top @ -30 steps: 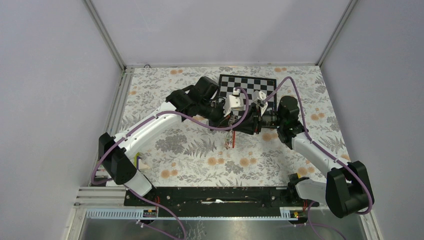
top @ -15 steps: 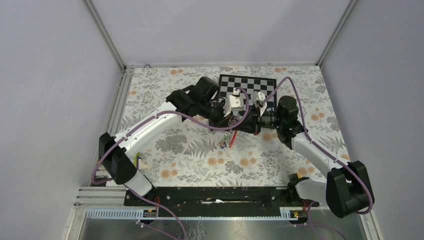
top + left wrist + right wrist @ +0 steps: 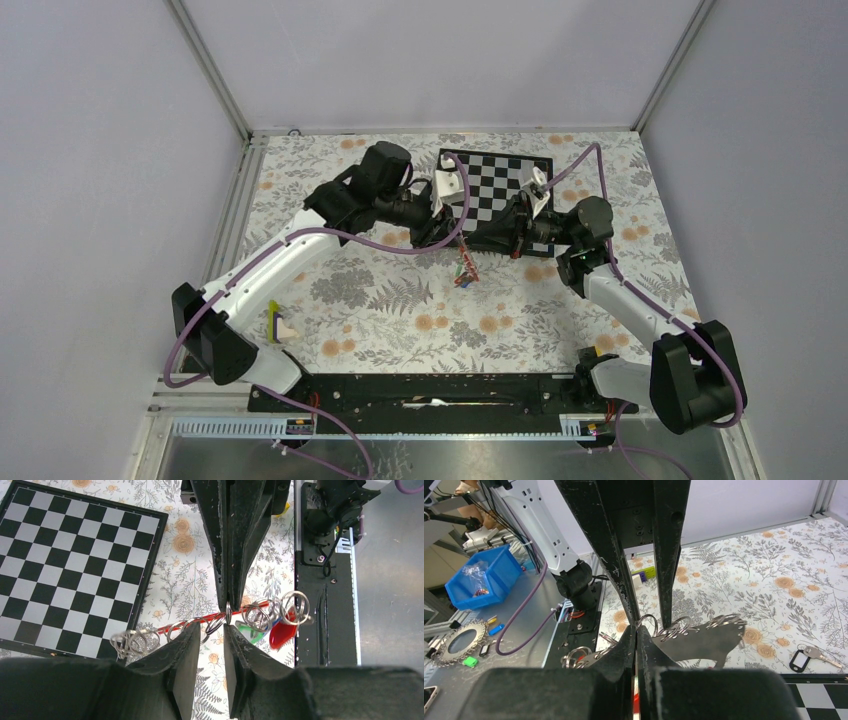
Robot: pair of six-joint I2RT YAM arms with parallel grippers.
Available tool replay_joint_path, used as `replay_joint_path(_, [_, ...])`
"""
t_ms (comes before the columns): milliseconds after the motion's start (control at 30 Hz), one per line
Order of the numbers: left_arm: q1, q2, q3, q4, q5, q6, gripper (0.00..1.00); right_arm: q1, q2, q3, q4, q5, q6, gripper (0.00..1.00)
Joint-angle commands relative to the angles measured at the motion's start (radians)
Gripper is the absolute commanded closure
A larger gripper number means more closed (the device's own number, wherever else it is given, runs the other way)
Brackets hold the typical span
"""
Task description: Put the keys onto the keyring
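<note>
The keyring (image 3: 200, 621) is a thin red strip carrying several metal rings, held in the air above the floral table. My right gripper (image 3: 636, 630) is shut on its middle, and enters the left wrist view from above (image 3: 228, 604). A green-tagged key (image 3: 248, 630), a red-tagged key (image 3: 281, 632) and a sliver of a blue tag (image 3: 276, 622) hang from rings at one end. In the top view the bunch (image 3: 463, 270) dangles between the two arms. My left gripper (image 3: 212, 628) is open, its fingertips just short of the strip and holding nothing.
A chessboard (image 3: 500, 180) lies flat behind the grippers. A yellow-and-white block (image 3: 278, 325) sits near the left arm's base. A key with a black tag (image 3: 809, 656) lies on the table by the board's corner. A blue bin (image 3: 484, 577) stands off the table.
My left gripper has opened and its arm has risen a little. The right gripper has shut on the strip, and the hanging keys now sit a little higher.
</note>
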Motion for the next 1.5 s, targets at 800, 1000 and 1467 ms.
replay_joint_path(800, [0.019, -0.034, -0.051, 0.141, 0.169, -0.087, 0.71, -0.024, 0.008, -0.035, 0.225, 0.086, 0.127, 1.00])
replay_joint_path(1000, [0.021, -0.031, -0.054, 0.147, 0.192, -0.100, 0.69, -0.023, 0.005, -0.038, 0.220, 0.086, 0.117, 1.00])
replay_joint_path(1467, [0.035, 0.012, -0.039, 0.206, 0.196, -0.170, 0.77, -0.025, 0.000, -0.049, 0.224, 0.075, 0.106, 1.00])
